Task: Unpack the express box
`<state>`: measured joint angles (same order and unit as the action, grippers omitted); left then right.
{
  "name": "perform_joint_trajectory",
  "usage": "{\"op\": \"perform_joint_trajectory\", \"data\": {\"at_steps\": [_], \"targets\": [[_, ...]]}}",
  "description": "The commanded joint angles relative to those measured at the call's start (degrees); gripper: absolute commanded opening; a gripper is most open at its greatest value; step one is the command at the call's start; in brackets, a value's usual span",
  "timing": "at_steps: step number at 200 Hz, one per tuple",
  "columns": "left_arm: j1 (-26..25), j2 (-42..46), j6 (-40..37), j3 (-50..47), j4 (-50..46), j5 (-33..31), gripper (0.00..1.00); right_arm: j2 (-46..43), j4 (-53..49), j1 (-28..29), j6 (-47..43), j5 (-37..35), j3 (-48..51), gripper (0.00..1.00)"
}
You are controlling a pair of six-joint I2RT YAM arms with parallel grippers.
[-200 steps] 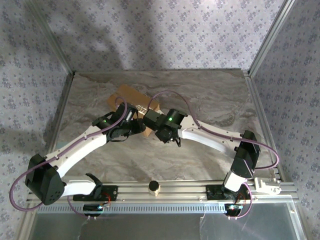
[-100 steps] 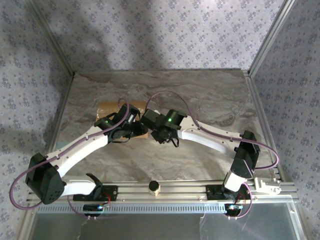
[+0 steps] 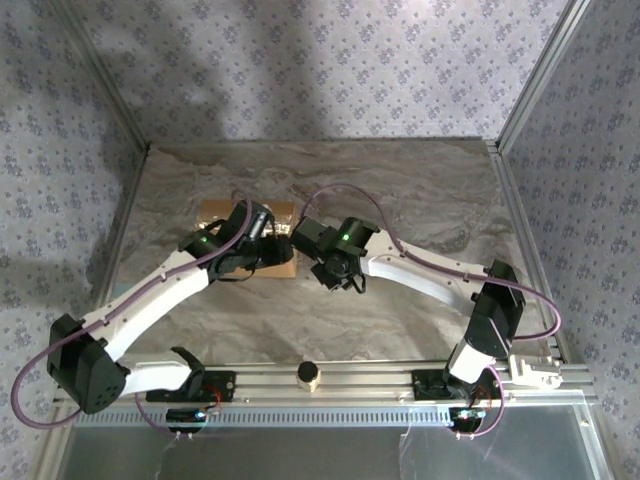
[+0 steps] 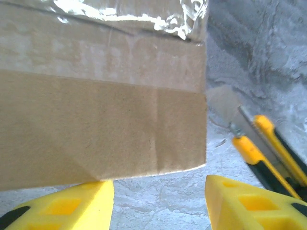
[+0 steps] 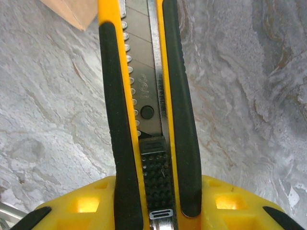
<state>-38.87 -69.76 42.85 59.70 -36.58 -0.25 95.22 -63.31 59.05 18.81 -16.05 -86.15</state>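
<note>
Progress is judged to be early. The express box (image 3: 218, 216) lies on the surface (image 3: 430, 190) left of centre, partly under the left arm, with its flaps closed. In the left wrist view, glossy clear tape (image 4: 120, 14) runs along the top edge of the carton and wrinkles at the corner. No cut can be made out in it. No contents are out on the surface.

The right end effector (image 5: 158, 189) is clamped on the handle of a yellow-and-black utility knife (image 5: 144, 96). Its blade (image 4: 223, 101) is extended and lies just beside the carton's corner. The left end effector (image 4: 158, 184) stands with its jaws apart and grips nothing. The near wall of the carton lies just ahead of its yellow fingers (image 4: 62, 206).

Remaining work, as judged:
- slit the tape;
- fold the flaps back;
- lift out whatever is inside.

Markings: the cardboard faces in view are plain and carry no print or label. A small embossed mark sits on the knife's blade above a round stud, and it reads "deli".
</note>
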Motion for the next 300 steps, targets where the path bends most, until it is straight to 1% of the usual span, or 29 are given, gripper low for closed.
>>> {"op": "perform_joint_trajectory", "data": {"at_steps": [1,16,43,69,82,105,119,137,164,193,217,228,257,275,300], "targets": [[1.43,3.18,-1.17,1.89,-4.69,0.62,0.54,-1.61,-2.67,-0.34,-0.26,0.58,0.45,0.0],[2.3,4.69,-0.89,1.99,-6.35,1.22,0.54,-1.78,-2.58,-0.42,-0.1,-0.06,0.71,0.0],[4.63,7.45,-0.22,2.38,-9.79,0.27,0.54,-2.8,-1.44,-0.77,-0.24,-0.62,1.83,0.0],[8.11,9.22,-1.06,4.03,-14.83,-3.77,0.54,-4.11,-0.24,-1.72,-1.11,-0.46,2.56,0.0],[11.52,9.89,-2.23,4.58,-16.09,-4.54,0.54,-4.42,-0.41,-2.3,-1.58,-0.22,2.39,0.0],[19.08,10.57,-4.32,5.8,-17.22,-4.72,0.54,-4.94,-0.45,-3.06,-2.52,-0.18,2.39,0.0],[23.07,11.03,-5.48,6.66,-17.33,-6.52,0.57,-5.46,0.32,-3.57,-3.06,0.1,2.9,0.0],[28.33,10.99,-6.84,7.75,-16.56,-6.54,0.6,-5.58,0.8,-4.81,-3.16,1.54,2.43,0.0],[35.12,8.53,-8.67,9.11,-15.96,-3.86,0.63,-5.66,0.72,-5.38,-2.92,2.4,1.16,0.0],[40.09,6.07,-9.21,7.0,-12.25,0.93,0.64,-6.14,0.57,-5.4,-1.63,2.34,1.2,0.0],[41.83,2.99,-9.53,6.28,-10.07,3.3,0.66,-7.31,1.4,-5.41,-0.2,2.67,2.24,0.0],[41.88,1.84,-9.61,6.05,-8.59,3.82,0.66,-7.61,2.09,-5.48,-0.06,2.62,2.45,0.0],[41.62,0.09,-9.41,4.17,-2.72,8.55,0.66,-7.56,1.6,-5.44,-0.07,2.49,1.58,0.0],[40.01,-0.59,-9.79,2.83,1.47,9.1,0.65,-7.68,1.01,-5.28,-0.01,2.52,1.16,0.0],[36.61,-2.4,-10.94,2.56,4.54,8.52,0.64,-7.57,0.49,-4.85,-0.13,1.93,1.31,0.0]]}}
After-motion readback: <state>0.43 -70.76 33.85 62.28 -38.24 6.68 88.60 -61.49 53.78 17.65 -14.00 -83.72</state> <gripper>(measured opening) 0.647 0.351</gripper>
